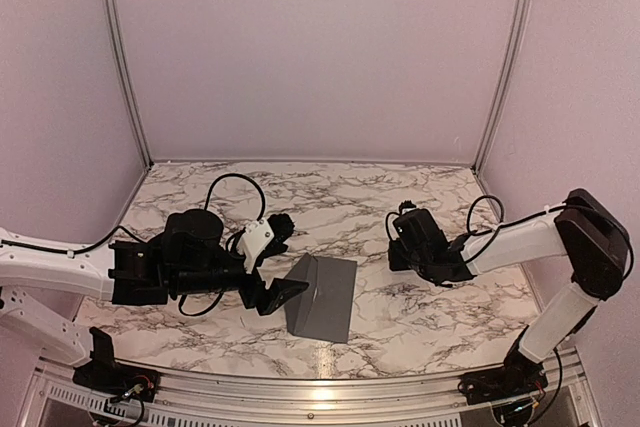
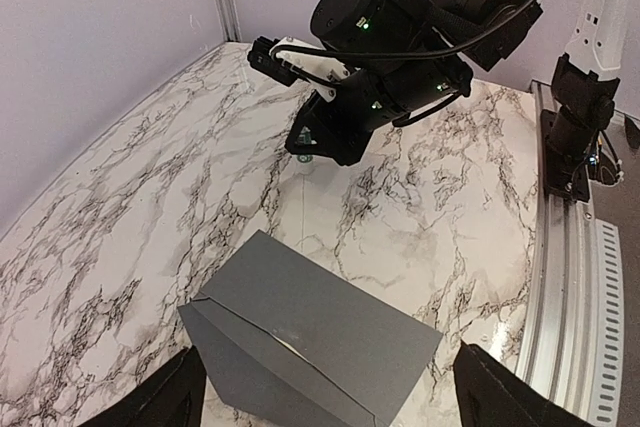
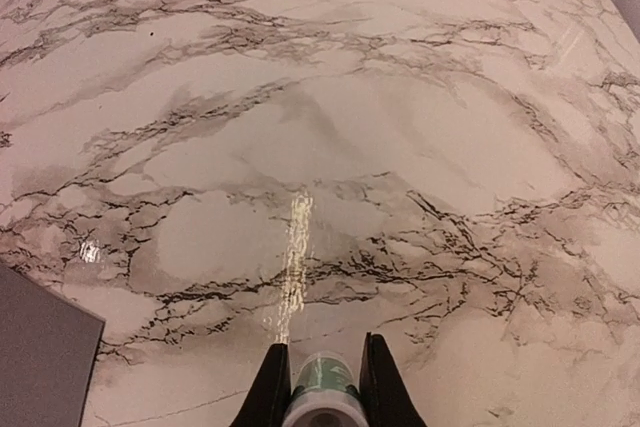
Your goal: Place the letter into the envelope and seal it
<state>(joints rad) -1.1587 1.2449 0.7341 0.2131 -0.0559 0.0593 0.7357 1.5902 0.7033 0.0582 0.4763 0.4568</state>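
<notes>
The dark grey envelope (image 1: 328, 299) (image 2: 330, 317) lies flat on the marble table near the front middle. Its flap (image 2: 250, 362) is open on the side facing my left gripper and stands slightly raised. A thin pale sliver (image 2: 286, 343) shows at the flap's edge; the letter is otherwise hidden. My left gripper (image 1: 286, 259) (image 2: 330, 367) is open wide, high above the table by the envelope's flap end, touching nothing. My right gripper (image 1: 398, 242) (image 3: 325, 382) hovers to the right of the envelope, shut on a small white-and-green tube (image 3: 325, 392).
A corner of the envelope (image 3: 40, 357) shows at the lower left of the right wrist view. The right arm (image 2: 385, 57) hangs over the table beyond the envelope. A metal rail (image 1: 320, 392) runs along the near edge, and pale walls close in the back and sides.
</notes>
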